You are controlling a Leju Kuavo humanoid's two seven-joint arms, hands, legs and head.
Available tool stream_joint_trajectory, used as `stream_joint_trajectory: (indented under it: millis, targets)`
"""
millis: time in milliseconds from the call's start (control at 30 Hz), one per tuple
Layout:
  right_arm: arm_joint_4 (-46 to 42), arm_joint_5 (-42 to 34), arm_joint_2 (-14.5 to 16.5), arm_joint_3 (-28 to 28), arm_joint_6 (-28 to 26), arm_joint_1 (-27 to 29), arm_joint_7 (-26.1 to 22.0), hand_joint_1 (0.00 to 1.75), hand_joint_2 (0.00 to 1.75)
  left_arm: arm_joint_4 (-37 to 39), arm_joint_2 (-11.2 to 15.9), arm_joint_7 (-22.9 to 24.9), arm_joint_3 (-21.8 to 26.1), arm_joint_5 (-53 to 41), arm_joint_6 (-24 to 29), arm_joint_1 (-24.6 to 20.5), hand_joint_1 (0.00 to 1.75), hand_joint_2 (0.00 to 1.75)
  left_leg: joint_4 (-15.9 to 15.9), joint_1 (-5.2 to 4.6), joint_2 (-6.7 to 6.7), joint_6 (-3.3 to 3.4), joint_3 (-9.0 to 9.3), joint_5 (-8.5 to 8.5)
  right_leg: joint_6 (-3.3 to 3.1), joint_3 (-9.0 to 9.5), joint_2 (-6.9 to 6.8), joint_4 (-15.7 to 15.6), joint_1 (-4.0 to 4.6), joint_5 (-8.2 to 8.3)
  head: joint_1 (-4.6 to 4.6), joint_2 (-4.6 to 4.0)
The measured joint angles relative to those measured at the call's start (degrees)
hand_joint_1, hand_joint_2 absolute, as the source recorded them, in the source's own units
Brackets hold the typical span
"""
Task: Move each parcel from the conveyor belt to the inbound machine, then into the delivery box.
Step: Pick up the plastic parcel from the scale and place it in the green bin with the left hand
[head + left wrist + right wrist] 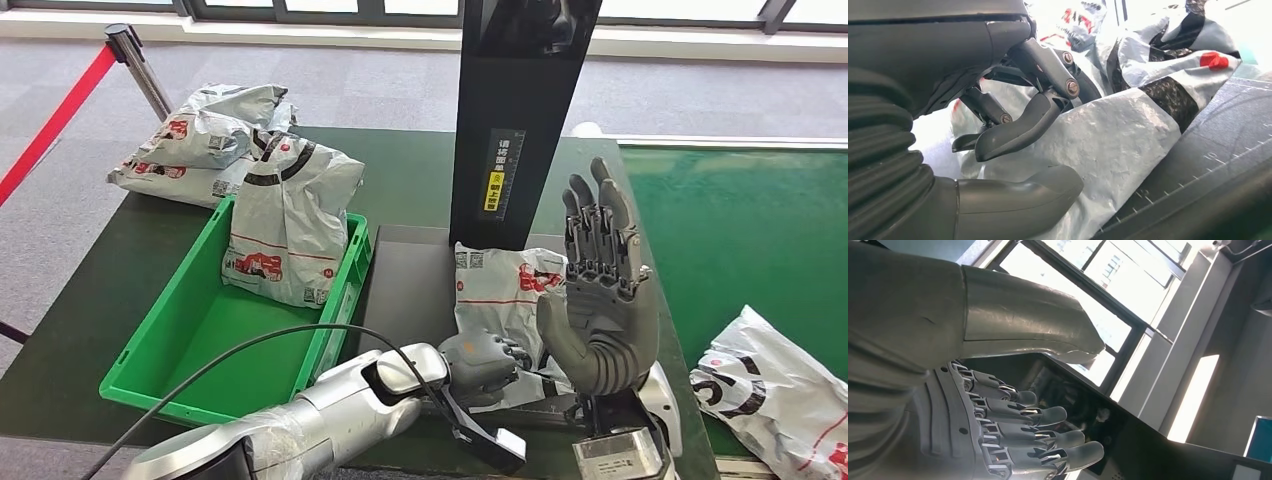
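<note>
A white and grey parcel (500,285) lies on the grey platform (410,280) of the inbound machine, at the foot of its black column (515,110). My left hand (485,365) sits at the parcel's near edge. In the left wrist view its fingers (1018,131) and thumb (1018,197) stand apart, with the parcel (1108,145) just beyond them. My right hand (600,290) is raised upright over the platform's right side, fingers straight and holding nothing. The right wrist view shows that hand (1013,425) with fingers stretched out.
A green delivery box (230,340) stands left of the machine with one parcel (290,220) leaning inside. More parcels (200,140) are piled at the table's back left. On the green conveyor belt (740,230) at the right lies another parcel (780,390). A red rope barrier (55,120) crosses the far left.
</note>
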Motion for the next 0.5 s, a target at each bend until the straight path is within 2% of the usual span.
stream_joint_trajectory:
  millis: [100,200,300,500]
  targets:
    - [-0.3,-0.7,-0.1,0.0,0.0,0.4,-0.5,0.0,1.75,-2.0,1.1,1.1,1.9,-2.1,6.0,1.5,1.75,1.75,0.0,-0.01,0.0,0.01,-0.07,-0.01,0.0,-0.05,0.01,0.0,-0.01,-0.01,0.0,0.0]
    - [-0.2,-2.1,-0.6,0.0,-0.1,1.7,-2.2,0.0,1.75,-8.4,4.0,1.5,6.6,-6.4,12.8,5.1,1.75,1.75,0.0,-0.01,0.02,0.0,-0.09,-0.04,-0.01,-0.11,0.01,0.0,-0.01,-0.03,-0.02,0.0]
    - [-0.2,-2.7,-1.0,0.0,-0.4,2.4,-3.1,0.0,1.75,-14.1,6.3,1.3,10.5,-9.0,13.4,8.3,1.75,1.75,0.0,-0.01,0.01,-0.02,-0.17,-0.05,-0.02,-0.2,0.0,0.0,0.0,-0.04,-0.01,0.0]
    - [-0.2,-3.0,-1.4,0.0,-0.3,2.7,-3.0,0.0,1.75,-19.8,8.0,1.4,14.2,-10.6,13.6,11.0,1.75,1.75,0.0,-0.01,0.01,-0.01,-0.21,-0.03,-0.01,-0.22,0.01,0.0,-0.01,-0.03,-0.01,0.0]
